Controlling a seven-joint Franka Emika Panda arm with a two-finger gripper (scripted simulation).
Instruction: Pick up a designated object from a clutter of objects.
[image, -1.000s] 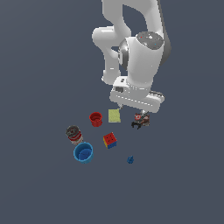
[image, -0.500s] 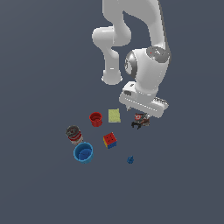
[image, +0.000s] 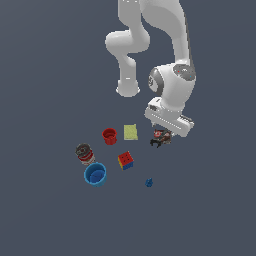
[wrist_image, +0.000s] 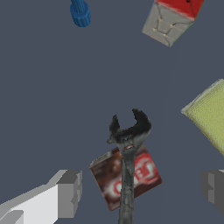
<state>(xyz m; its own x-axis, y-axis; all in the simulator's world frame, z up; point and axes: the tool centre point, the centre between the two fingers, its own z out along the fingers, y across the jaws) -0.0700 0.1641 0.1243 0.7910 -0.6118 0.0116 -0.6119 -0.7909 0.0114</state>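
1. I see the arm has swung lower over the black wrench since a second ago, so the approach looks nearly done.
2. Jaws spread wide, either side of the wrench, which lies across a dark red-and-white box.
3. Counted: two cups, one can, one box, one cube.

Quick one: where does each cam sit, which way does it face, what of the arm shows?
Exterior view: off the arm, high, looking down on the floor, most of the white arm and the clutter: red cup, blue cup, cube.
Wrist view: on the wrist, looking down past two grey fingertips at the black wrench lying across a red-and-white box.
Shared: wrench, box, cube, yellow-green block, small blue piece.
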